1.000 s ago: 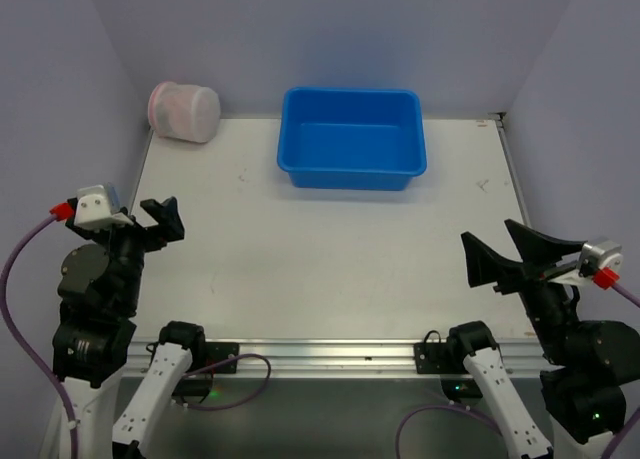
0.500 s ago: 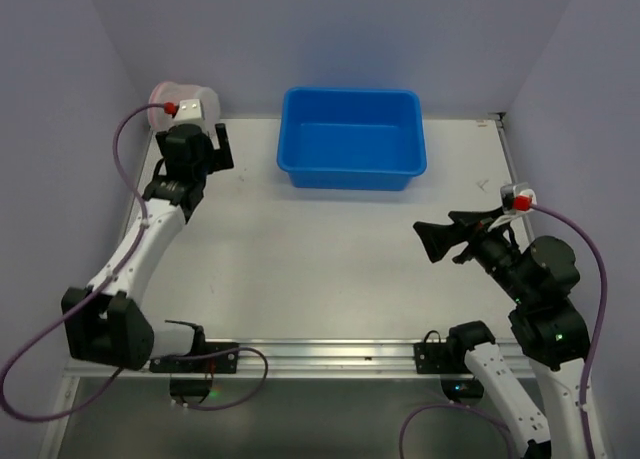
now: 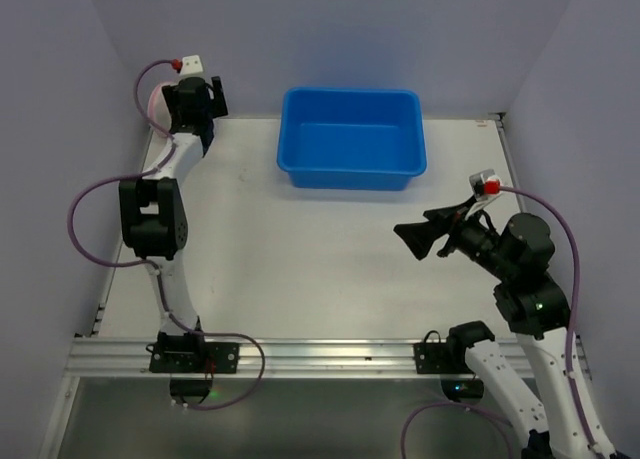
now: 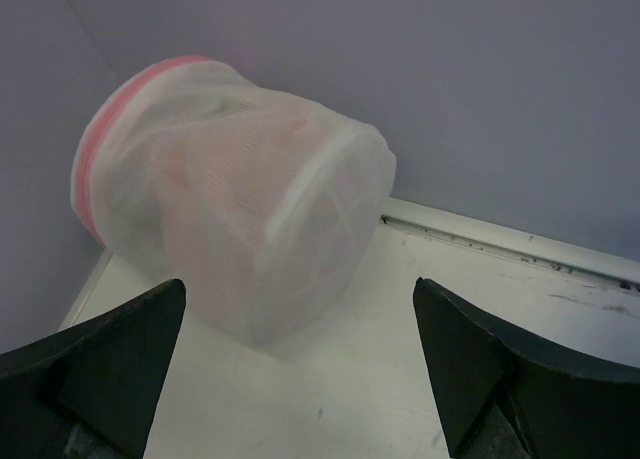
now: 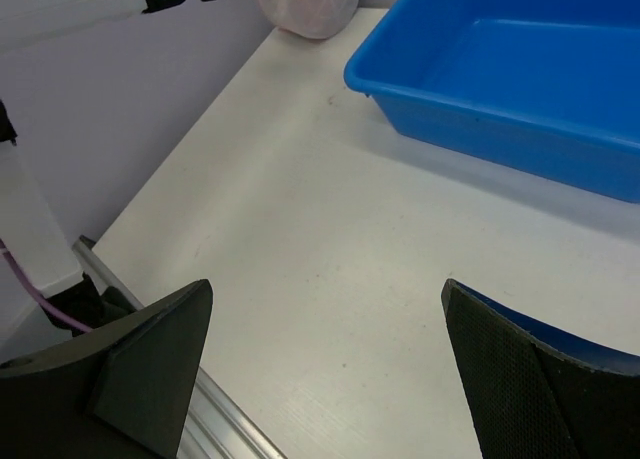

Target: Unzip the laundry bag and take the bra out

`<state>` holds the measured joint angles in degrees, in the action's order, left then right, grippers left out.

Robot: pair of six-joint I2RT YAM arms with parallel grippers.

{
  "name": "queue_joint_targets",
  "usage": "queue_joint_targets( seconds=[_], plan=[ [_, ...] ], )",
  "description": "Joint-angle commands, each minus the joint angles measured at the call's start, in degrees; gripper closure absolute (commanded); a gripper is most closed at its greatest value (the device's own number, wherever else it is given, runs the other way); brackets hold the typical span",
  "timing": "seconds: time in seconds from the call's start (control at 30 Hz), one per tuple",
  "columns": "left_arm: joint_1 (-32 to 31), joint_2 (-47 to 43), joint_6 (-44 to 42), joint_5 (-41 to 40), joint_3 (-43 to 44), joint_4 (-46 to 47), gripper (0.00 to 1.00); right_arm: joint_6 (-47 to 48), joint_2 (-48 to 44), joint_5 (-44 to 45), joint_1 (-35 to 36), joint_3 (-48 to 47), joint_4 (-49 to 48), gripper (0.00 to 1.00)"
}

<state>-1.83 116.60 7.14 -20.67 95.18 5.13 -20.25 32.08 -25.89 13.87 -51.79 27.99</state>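
The laundry bag is a white mesh drum with pink trim. It lies on its side in the table's far left corner against the wall, and a pinkish shape shows faintly through the mesh. My left gripper is open just in front of the bag, not touching it, its fingertips apart on either side. In the top view the left gripper covers almost all of the bag. My right gripper is open and empty above the table's right middle. The bag also shows far off in the right wrist view.
A blue plastic tub stands empty at the back middle of the table, also seen in the right wrist view. The walls close in behind and left of the bag. The table's metal front rail runs along the near edge.
My left arm has stretched from the near left edge to the far left corner, up to the bag. My right gripper has come down and moved left and inward over the table.
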Motion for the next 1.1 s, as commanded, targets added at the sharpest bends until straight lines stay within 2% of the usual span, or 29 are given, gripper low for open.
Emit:
queue_joint_targets(
  seconds=[0.0, 0.13, 0.23, 0.27, 0.33, 0.37, 0.43, 0.47, 0.53, 0.6, 0.7, 0.8, 0.87, 0.93, 1.0, 1.07],
  plan=[
    [3.48, 6.61, -2.3, 2.37, 8.17, 2.43, 0.0, -1.28, 2.55, -5.39, 0.28, 1.78, -4.34, 0.01],
    [5.51, 13.73, -3.88, 6.68, 13.45, 2.87, 0.0, -2.16, 4.48, -7.51, 0.28, 2.83, -4.96, 0.01],
    [6.57, 20.23, -4.24, 9.5, 17.84, 1.38, 0.08, -2.25, 5.71, -8.74, 0.28, 2.92, -5.4, 0.01],
    [6.75, 21.29, -4.24, 10.11, 18.72, 1.12, 0.17, -2.34, 5.89, -9.09, 0.28, 2.75, -5.4, 0.01],
    [7.1, 22.62, -4.67, 12.49, 19.61, 1.37, 0.3, -2.51, 6.07, -10.06, 0.28, 2.92, -5.93, 0.01],
    [7.1, 22.54, -5.11, 13.1, 19.44, 1.55, 0.51, -2.77, 6.24, -10.23, 0.2, 3.53, -6.28, 0.01],
    [7.1, 20.36, -5.2, 15.12, 16.98, 2.16, 0.7, -3.39, 6.24, -10.76, 0.28, 4.15, -6.63, 0.01],
    [7.1, 18.86, -5.12, 15.56, 15.41, 2.52, 0.87, -3.48, 6.33, -10.85, 0.28, 4.5, -6.63, 0.01],
    [6.84, 13.61, -4.77, 15.74, 9.63, 2.96, 0.96, -3.74, 6.33, -10.76, 0.28, 4.85, -6.63, 0.01],
    [5.7, 9.11, -4.5, 13.13, 5.39, 2.35, 1.0, -4.01, 6.25, -10.15, 0.28, 5.21, -6.63, 0.01],
    [2.46, -1.08, -3.19, 6.29, -3.66, -1.07, 1.0, -4.62, 6.42, -9.0, 0.28, 5.73, -6.19, 0.01],
    [-4.03, -10.31, -0.55, -0.31, -11.05, -9.94, 1.0, -5.06, 6.42, -9.53, 0.28, 5.73, -5.4, 0.01],
    [-6.95, -17.25, 2.69, -2.18, -16.91, -16.09, 1.0, -4.63, 6.25, -10.06, 0.28, 5.3, -4.79, 0.01],
    [-11.26, -25.05, 6.9, -0.44, -21.85, -19.61, 1.0, -4.1, 5.72, -9.97, 0.28, 4.86, -3.38, 0.01],
    [-17.29, -30.61, 9.9, 0.18, -30.17, -20.76, 1.0, -3.83, 5.19, -9.01, 0.28, 4.24, -2.07, 0.01],
    [-21.79, -38.09, 15.16, -1.21, -34.86, -23.22, 1.0, -4.18, 4.31, -8.74, 0.28, 3.98, -1.71, 0.01]
  ],
)
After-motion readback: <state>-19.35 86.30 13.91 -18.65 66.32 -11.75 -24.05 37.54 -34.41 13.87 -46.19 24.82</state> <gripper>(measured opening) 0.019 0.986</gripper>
